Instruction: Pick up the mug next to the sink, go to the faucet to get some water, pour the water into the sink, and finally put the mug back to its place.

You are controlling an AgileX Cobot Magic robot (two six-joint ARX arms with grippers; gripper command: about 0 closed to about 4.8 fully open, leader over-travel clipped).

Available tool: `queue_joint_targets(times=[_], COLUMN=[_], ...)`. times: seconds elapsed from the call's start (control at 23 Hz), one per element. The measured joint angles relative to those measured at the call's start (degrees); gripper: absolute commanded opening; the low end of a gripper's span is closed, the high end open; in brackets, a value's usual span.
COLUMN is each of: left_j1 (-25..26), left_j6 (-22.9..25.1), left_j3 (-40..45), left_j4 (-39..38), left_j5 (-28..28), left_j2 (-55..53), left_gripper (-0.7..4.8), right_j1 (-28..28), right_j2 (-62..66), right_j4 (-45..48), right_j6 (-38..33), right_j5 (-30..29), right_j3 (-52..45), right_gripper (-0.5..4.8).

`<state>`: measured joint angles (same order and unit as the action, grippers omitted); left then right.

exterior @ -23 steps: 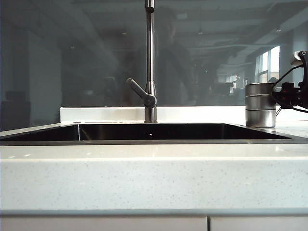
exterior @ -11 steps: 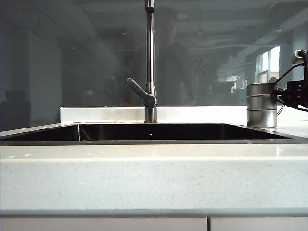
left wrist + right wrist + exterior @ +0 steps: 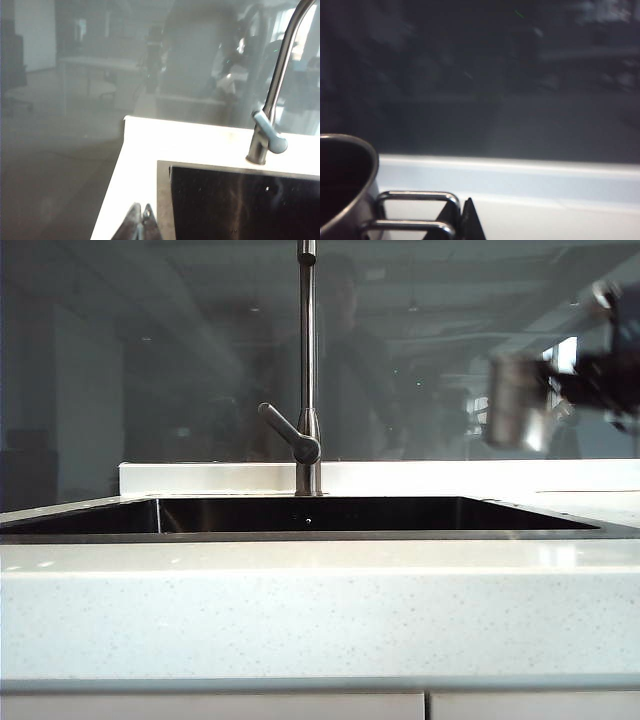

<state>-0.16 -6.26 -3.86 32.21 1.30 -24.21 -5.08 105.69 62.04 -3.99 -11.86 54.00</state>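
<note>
Sink [image 3: 380, 514]: you have the dark basin across the middle of the exterior frame, set in the pale countertop [image 3: 320, 610]. No maker's mark visible.

Faucet [image 3: 307, 370]: chrome pipe standing upright at centre frame behind the basin, lever angled to its left. This is where your next move goes, judging by the task. No lettering shows on it.

Mug [image 3: 518, 400]: you carry it in the air at the upper right of the exterior frame, clear of the counter and blurred. The faucet lies to its left, well apart, so the coming travel is leftward across the frame. Its long axis looks roughly upright, though the blur keeps you from being exact. No label can be read.

Right gripper [image 3: 462, 222]: at the upper right of the exterior frame, beside the mug. Its fingers are clamped on the mug's wire handle [image 3: 415, 197], with the mug body on the far side of the handle. This arm is the nearer one to the mug.

Left gripper [image 3: 140, 225]: fingers pressed together on nothing, above the counter by the sink's left end, well apart from the mug.
</note>
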Motion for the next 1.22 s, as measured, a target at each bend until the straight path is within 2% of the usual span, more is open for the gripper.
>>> queue_joint_targets(times=[0.13, 0.17, 0.26, 0.35, 0.39, 0.44, 0.48, 0.52, 0.61, 0.74, 0.91, 0.96, 1.0, 1.09, 1.13, 1.22], left_j1=[0.0, 0.0, 0.0, 0.0, 0.0, 0.0, 0.0, -0.02, -0.02, -0.02, -0.09, -0.09, -0.04, -0.07, -0.37, -1.11], left_j6=[0.0, -0.07, -1.31, -2.38, -2.78, -3.65, -3.91, -4.63, -5.79, -7.5, -8.92, -11.13, -12.96, -18.16, -22.23, -27.28], left_j3=[-0.15, -0.15, -0.17, -1.62, -3.3, -6.75, -8.31, -12.96, -20.96, -32.06, -50.73, -57.75, -61.79, -71.65, -78.75, -86.53], left_j4=[3.61, 7.98, 19.26, 32.39, 36.13, 40.54, 41.46, 44.0, 45.68, 46.69, 46.49, 45.72, 44.94, 43.52, 42.45, 40.48], left_j5=[0.0, 0.02, 0.02, 0.28, 1.33, 4.46, 6.01, 10.4, 15.34, 18.97, 29.42, 31.93, 33.88, 38.73, 40.94, 43.45], left_j2=[-6.47, -12.72, -23.02, -34.16, -39.04, -46.93, -49.9, -57.61, -67.93, -78.58, -93.33, -97.85, -100.43, -106.55, -110.4, -113.81], left_gripper=[-0.06, -0.06, -0.06, -0.06, -0.06, -0.06, -0.06, -0.06, -0.06, -0.06, 0.03, 0.31, 1.12, 2.09, 2.24, 2.66], right_j1=[6.6, 10.29, 15.82, 21.16, 22.47, 24.81, 25.66, 27.17, 28.35, 28.44, 28.48, 28.48, 28.48, 28.55, 28.55, 28.55], right_j2=[-4.15, -4.22, -3.54, -2.8, -2.56, -1.68, -1.2, 0.07, 1.51, 1.75, 1.68, 1.68, 1.68, 1.57, 1.36, 0.87], right_j4=[-12.7, -20.5, -30.25, -35.63, -36.2, -37.9, -38.42, -40.04, -41.97, -42.82, -42.47, -42.49, -42.6, -42.4, -42.4, -42.01], right_j6=[-0.13, -0.15, -0.11, 0.94, 1.14, 1.49, 1.51, 1.51, 1.55, 1.46, 1.18, 0.55, 0.26, -0.07, -0.09, -0.09], right_j5=[0.17, 0.33, 1.86, 6.34, 6.95, 8.22, 8.96, 11.08, 14.29, 15.3, 14.58, 13.68, 13.44, 13.27, 13.29, 13.29], right_j3=[5.4, 9.35, 15.1, 20.9, 22.43, 26.16, 27.67, 30.67, 33.18, 34.23, 34.93, 34.93, 34.91, 34.93, 34.93, 34.93], right_gripper=[-0.08, -0.08, -0.08, -0.08, -0.08, -0.08, -0.08, -0.08, -0.08, -0.08, -0.08, -0.08, -0.08, -0.08, -0.08, -0.08])
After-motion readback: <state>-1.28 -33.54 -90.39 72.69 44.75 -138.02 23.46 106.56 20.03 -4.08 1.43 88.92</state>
